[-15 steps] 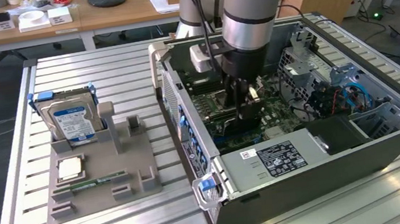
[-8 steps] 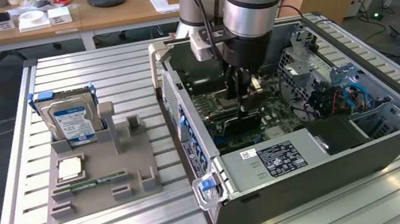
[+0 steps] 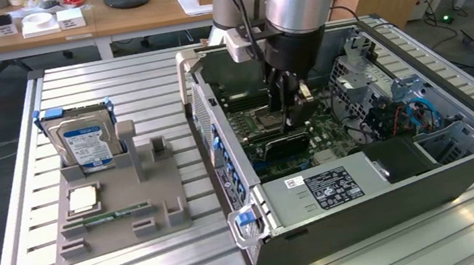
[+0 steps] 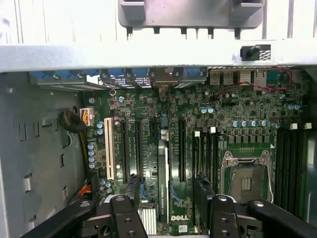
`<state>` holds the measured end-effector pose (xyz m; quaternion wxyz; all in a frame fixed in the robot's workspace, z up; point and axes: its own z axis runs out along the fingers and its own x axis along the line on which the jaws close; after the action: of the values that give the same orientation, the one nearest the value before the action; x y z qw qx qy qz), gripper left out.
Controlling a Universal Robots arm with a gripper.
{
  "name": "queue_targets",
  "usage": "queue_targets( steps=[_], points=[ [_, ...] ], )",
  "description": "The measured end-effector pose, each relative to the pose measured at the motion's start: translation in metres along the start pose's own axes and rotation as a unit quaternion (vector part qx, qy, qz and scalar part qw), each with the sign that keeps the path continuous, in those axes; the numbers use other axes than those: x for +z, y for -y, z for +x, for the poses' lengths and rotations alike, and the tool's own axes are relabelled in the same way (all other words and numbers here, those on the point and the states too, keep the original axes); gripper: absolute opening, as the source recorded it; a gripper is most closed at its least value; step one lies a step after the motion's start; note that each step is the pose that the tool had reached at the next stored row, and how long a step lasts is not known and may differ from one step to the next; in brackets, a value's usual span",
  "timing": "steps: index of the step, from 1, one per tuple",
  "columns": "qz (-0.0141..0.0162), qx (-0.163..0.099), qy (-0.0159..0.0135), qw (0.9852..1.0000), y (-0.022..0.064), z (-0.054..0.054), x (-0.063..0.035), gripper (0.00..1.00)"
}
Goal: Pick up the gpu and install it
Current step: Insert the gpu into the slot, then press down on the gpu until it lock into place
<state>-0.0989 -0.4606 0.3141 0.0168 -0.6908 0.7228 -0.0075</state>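
Gpu (image 4: 162, 173) stands on edge on the motherboard (image 4: 233, 106) inside the computer case (image 3: 382, 206), a few slots to the side of the processor socket (image 4: 246, 173). It appears seated in its slot, though the seating cannot be confirmed. Its long axis runs parallel to the black expansion slots beside the socket. The gripper (image 4: 167, 191) hangs directly over the card with its jaws spread wide and nothing held. One of its fingers (image 4: 132, 196) lies on each side of the card's thin edge, apparently clear of it. "DELL" (image 4: 179, 218) is printed in white on the board, on the card's socket side. White print along the card's edge and the power-supply label (image 3: 330, 185) are too small to read.
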Motion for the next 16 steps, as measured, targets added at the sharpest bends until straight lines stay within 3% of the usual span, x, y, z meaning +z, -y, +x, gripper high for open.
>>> queue_targets(
  steps=[8, 16],
  points=[
    [-0.0002, -0.016, 0.0005, 0.9999, 0.0002, 0.0000, -0.0009, 0.57],
    [-0.0003, -0.016, 0.0005, 0.9999, 0.0002, 0.0000, -0.0010, 0.57]
  ],
)
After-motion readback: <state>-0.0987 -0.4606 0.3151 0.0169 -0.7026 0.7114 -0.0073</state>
